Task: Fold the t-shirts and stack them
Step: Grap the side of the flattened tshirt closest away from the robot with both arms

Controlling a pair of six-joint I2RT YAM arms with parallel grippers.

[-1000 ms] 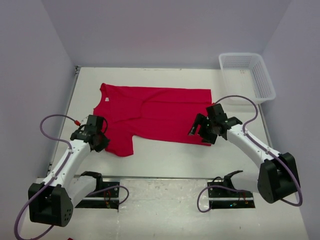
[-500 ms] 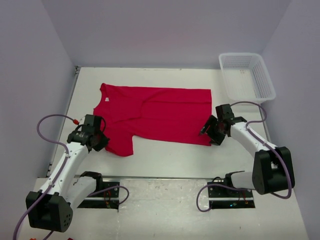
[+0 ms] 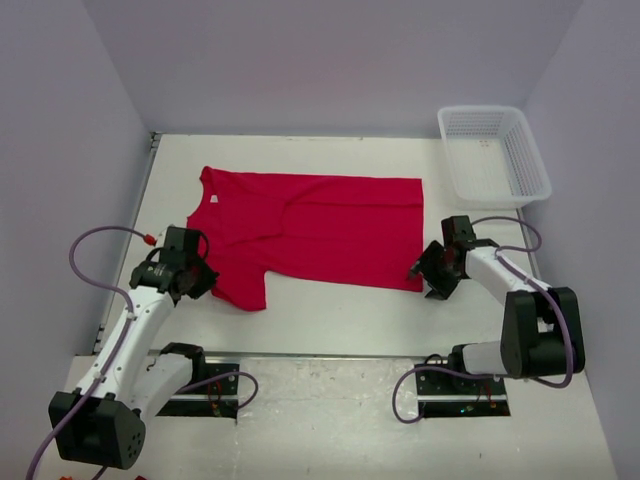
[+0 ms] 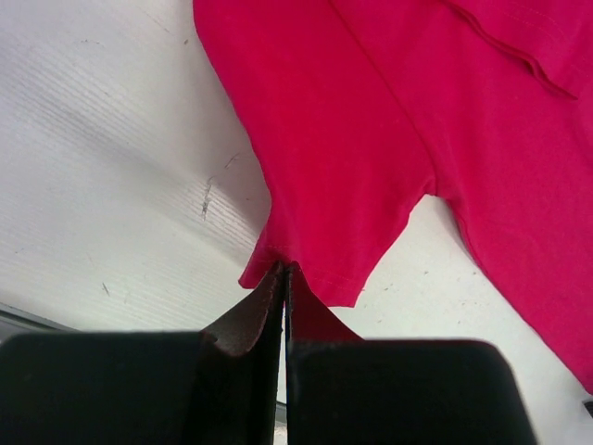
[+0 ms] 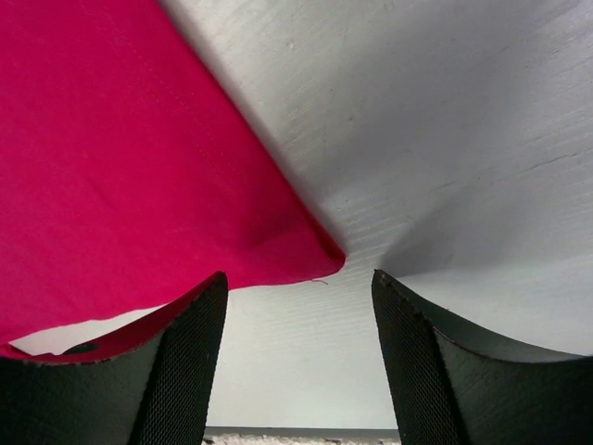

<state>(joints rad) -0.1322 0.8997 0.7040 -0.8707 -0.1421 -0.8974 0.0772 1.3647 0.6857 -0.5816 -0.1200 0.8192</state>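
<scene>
1. Pale violet walls close in a white table (image 3: 330,315). One red t-shirt (image 3: 310,225) lies spread flat on it, with the neck toward your left arm and the bottom hem toward your right arm.
2. Your left gripper (image 4: 283,276) has its fingers pressed together with no gap. The edge of the near sleeve (image 4: 343,204) runs in between them, so I judge that it pinches the cloth there.
3. Your right gripper (image 5: 298,283) is wide open and holds nothing. The near corner of the hem (image 5: 315,252) lies on the table between its two fingers, close to the tips but not gripped.
4. In the overhead view both grippers stand at the near edge of the t-shirt, one at each end. The far edge lies flat on the table.
5. A white basket (image 3: 495,150) stands at the far right corner, well apart from the cloth.
6. I judge that you are at the beginning of the first fold: one end is taken and the other is not yet taken. I see only one t-shirt, so there is nothing yet to stack.
7. The next move asks you to bring the right fingers down around the hem corner and close them on it.
8. After that, lift both ends together, at the same height, and carry the near edge over toward the far edge.
9. If one side rises before the other, the cloth may drag and wrinkle.
</scene>
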